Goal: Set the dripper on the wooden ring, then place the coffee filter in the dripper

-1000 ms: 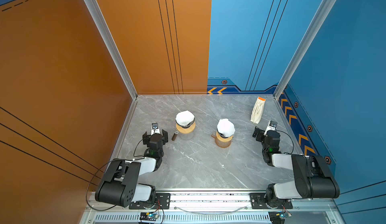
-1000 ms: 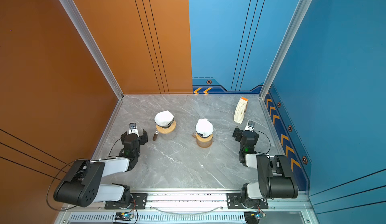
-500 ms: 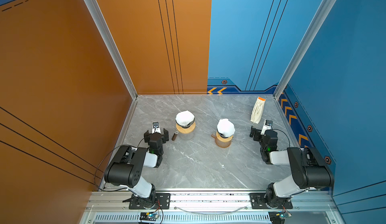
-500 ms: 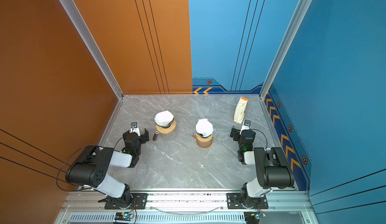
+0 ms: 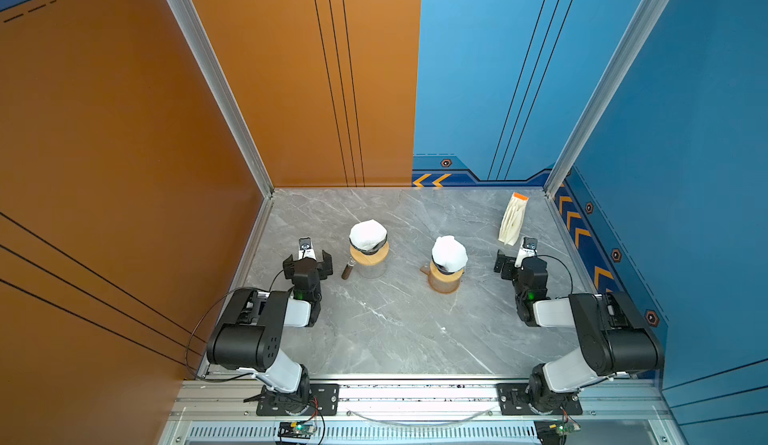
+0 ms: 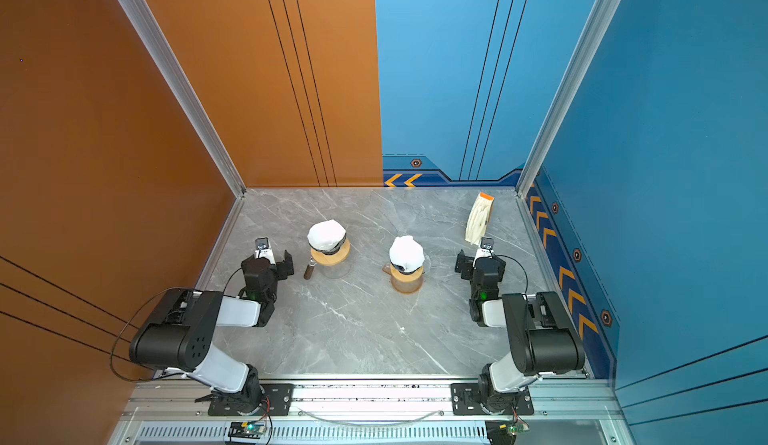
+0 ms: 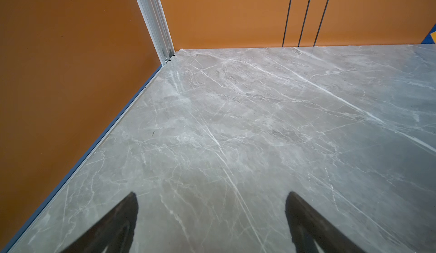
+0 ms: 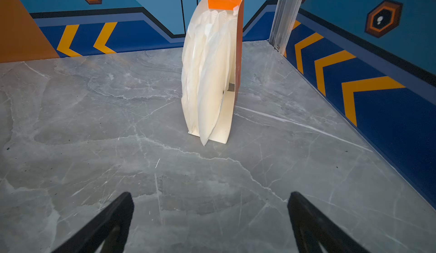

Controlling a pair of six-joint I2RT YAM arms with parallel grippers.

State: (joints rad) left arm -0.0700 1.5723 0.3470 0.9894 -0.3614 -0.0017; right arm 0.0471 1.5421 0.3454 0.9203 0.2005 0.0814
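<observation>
Filters (image 5: pixel 368 233) look seated in left dripper (image 5: pixel 369 256) and right dripper (image 5: pixel 445 273), so nothing remains; left pincer (image 7: pixel 212 195) and right pincer (image 8: pixel 210 194) spread, empty.

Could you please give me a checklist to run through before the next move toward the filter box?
1. Open, empty right gripper: ok.
2. Open, empty left gripper: ok.
3. Upright filter box, filters showing at its open side: ok.
4. Bare tabletop between right gripper and filter box: ok.
5. A dripper free of paper: not ok; left dripper and right dripper are each topped with white paper.
6. That white paper seated properly: cannot tell.
</observation>
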